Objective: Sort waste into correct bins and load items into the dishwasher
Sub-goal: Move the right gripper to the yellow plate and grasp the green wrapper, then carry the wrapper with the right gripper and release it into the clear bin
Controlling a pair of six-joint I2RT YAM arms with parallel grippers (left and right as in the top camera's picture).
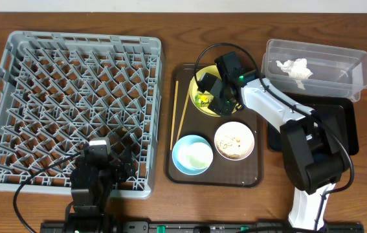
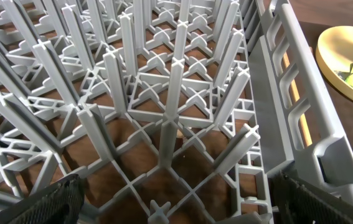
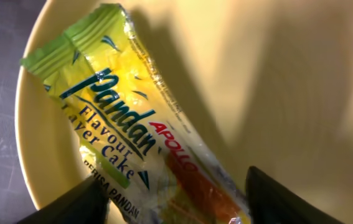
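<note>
The green-and-orange snack wrapper (image 3: pixel 145 143) lies on the round yellow plate (image 3: pixel 276 81), which sits at the back of the brown tray (image 1: pixel 254 175). My right gripper (image 3: pixel 176 199) is open right over the wrapper, its fingers either side of the wrapper's orange end. From overhead the gripper (image 1: pixel 212 90) covers most of the plate (image 1: pixel 202 102). The white tissue (image 1: pixel 294 68) lies in the clear tub (image 1: pixel 358 65). The black tray (image 1: pixel 342 139) is partly under my right arm. My left gripper (image 2: pixel 176 214) is open over the grey dish rack (image 2: pixel 164 93), near its front right corner (image 1: pixel 109 162).
On the brown tray stand a light blue bowl (image 1: pixel 192 155) and a cream-white bowl (image 1: pixel 234 140) with beige scraps. Chopsticks (image 1: pixel 175 113) lie along the tray's left edge. The yellow plate's rim shows at the right of the left wrist view (image 2: pixel 350 56).
</note>
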